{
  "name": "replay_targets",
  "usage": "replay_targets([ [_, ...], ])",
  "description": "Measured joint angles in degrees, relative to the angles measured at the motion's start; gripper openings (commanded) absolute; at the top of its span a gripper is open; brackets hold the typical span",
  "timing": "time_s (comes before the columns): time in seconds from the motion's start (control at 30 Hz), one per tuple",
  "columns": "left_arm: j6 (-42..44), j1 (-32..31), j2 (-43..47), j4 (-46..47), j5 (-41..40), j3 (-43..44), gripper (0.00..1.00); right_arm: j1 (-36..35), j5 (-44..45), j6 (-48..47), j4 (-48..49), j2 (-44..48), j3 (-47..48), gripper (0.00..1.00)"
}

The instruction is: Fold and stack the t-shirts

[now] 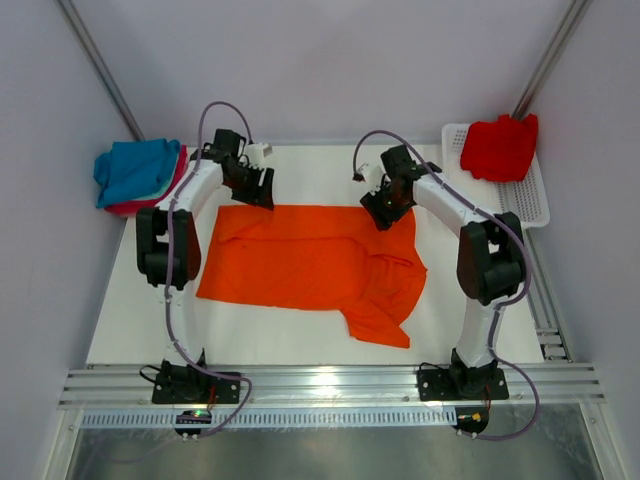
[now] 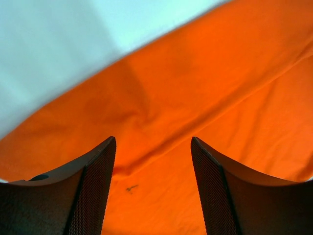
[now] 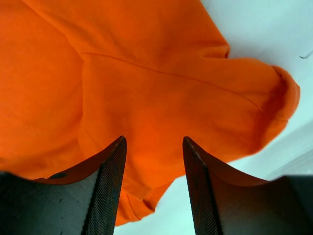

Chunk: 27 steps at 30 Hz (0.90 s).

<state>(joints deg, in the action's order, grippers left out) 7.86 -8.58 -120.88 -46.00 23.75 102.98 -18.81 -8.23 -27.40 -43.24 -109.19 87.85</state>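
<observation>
In the top external view, the orange t-shirt (image 1: 300,265) lies spread across the middle of the white tabletop (image 1: 130,330). It looks partly folded, with a loose sleeve and flap trailing toward the lower right of the frame. To my eye, a clean fold calls for both tools to pinch the upper edge at matching corners, lift evenly and lay the cloth over flat, after the puckers near the right end are eased out. The left arm rises along the left side with its elbow bent, and the left tool (image 1: 262,188) points down at the shirt's upper left corner. The right arm mirrors it, with the right tool (image 1: 380,212) over the upper right edge. A folded teal t-shirt (image 1: 135,170) sits on a pink one at the upper left, and a red t-shirt (image 1: 500,148) rests on the white mesh basket (image 1: 535,205) at the upper right. In the left wrist view, the left tool's jaws stand well apart and hold nothing. Orange cloth with a diagonal crease lies below them, and bare tabletop fills the upper left. In the right wrist view, the right tool is likewise parted and empty above a rumpled sleeve. Whether either tool touches the cloth I cannot tell.
</observation>
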Motion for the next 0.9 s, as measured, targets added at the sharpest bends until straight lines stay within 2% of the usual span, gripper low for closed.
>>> replay_targets([
  [0.13, -1.5, 0.0, -0.2, 2.7, 2.1, 0.0, 0.63, 0.0, -1.0, 0.8, 0.4, -3.9, 2.6, 0.53],
  [0.43, -1.6, 0.0, -3.5, 6.8, 1.3, -0.7, 0.63, -0.1, 0.7, 2.5, 2.9, -10.1, 6.6, 0.53],
  [0.7, -1.8, 0.0, -7.9, 7.6, 1.4, -0.7, 0.62, -0.1, 9.5, 4.8, 8.5, -10.5, 8.7, 0.53],
  [0.9, -1.9, 0.0, -8.2, 7.8, 1.3, -0.2, 0.61, -0.1, 17.3, 5.5, 12.1, -14.9, 12.1, 0.53],
])
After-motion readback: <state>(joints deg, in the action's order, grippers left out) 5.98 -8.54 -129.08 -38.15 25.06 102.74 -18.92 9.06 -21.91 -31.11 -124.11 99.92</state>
